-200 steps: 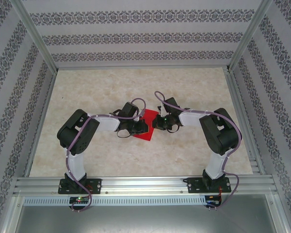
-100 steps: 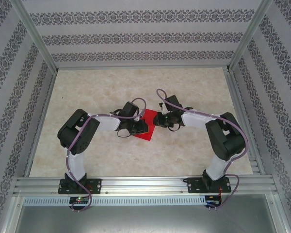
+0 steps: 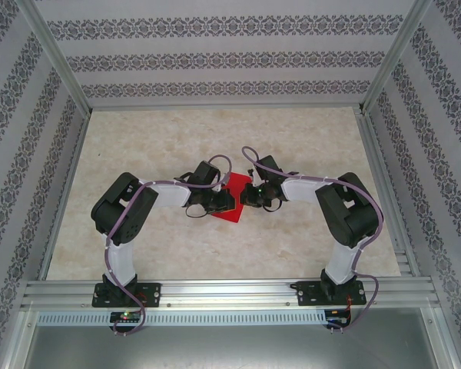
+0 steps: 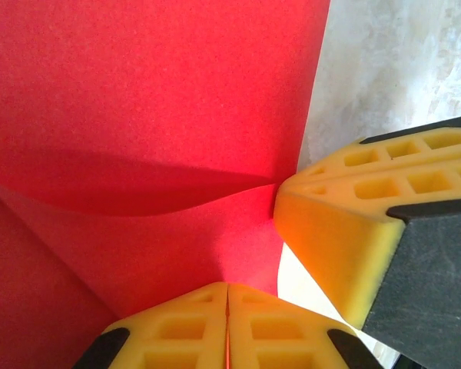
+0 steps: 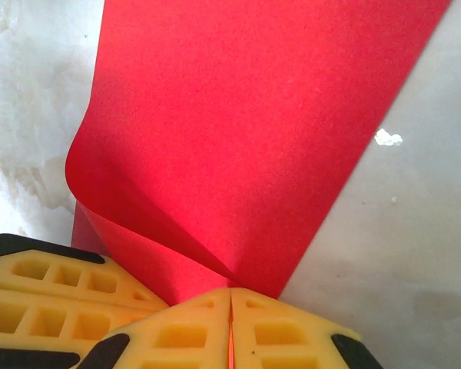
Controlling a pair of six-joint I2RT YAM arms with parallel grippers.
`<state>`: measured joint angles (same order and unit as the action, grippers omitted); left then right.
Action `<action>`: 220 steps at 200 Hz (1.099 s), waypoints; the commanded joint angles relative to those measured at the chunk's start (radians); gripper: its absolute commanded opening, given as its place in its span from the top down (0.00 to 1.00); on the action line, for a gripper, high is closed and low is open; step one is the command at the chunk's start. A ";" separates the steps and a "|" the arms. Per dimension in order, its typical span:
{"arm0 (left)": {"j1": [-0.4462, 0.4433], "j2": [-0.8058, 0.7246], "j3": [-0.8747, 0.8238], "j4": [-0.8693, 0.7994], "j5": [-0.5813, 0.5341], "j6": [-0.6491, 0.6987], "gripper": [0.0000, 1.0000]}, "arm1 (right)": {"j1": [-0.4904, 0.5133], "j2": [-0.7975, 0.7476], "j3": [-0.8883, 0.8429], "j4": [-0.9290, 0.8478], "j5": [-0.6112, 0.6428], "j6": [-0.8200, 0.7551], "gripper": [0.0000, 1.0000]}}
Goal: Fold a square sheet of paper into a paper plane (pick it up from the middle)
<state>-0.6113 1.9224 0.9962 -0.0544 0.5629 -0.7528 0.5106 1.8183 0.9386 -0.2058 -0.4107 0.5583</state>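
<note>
- L wrist: L gripper (image 4: 227,300) pinched shut on red paper (image 4: 154,100); sheet curls up in a fold; R finger (image 4: 334,231) butts in at right, hiding some table (image 4: 392,69).
- R wrist: R gripper (image 5: 230,301) shut on paper, its edge curled over; L finger (image 5: 46,296) just beside.
- Top: both wrists meet mid-table, covering most of paper; patterned walls (image 3: 230,58) around.

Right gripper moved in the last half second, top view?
Yes, slightly: the right gripper has shifted back toward the near rail, its fingers shut on the red sheet.
</note>
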 commanded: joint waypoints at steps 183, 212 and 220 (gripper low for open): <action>0.023 0.044 0.054 -0.124 -0.142 0.091 0.88 | 0.003 0.105 0.011 -0.168 0.212 -0.089 0.92; 0.052 0.025 0.030 -0.082 -0.102 0.079 0.88 | 0.003 0.116 0.010 -0.186 0.242 -0.100 0.92; 0.060 0.013 0.033 -0.071 -0.092 0.078 0.87 | 0.003 0.119 0.011 -0.189 0.250 -0.105 0.92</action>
<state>-0.5880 1.9327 1.0576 -0.1242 0.4671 -0.6811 0.5175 1.8454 0.9871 -0.2741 -0.3706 0.4938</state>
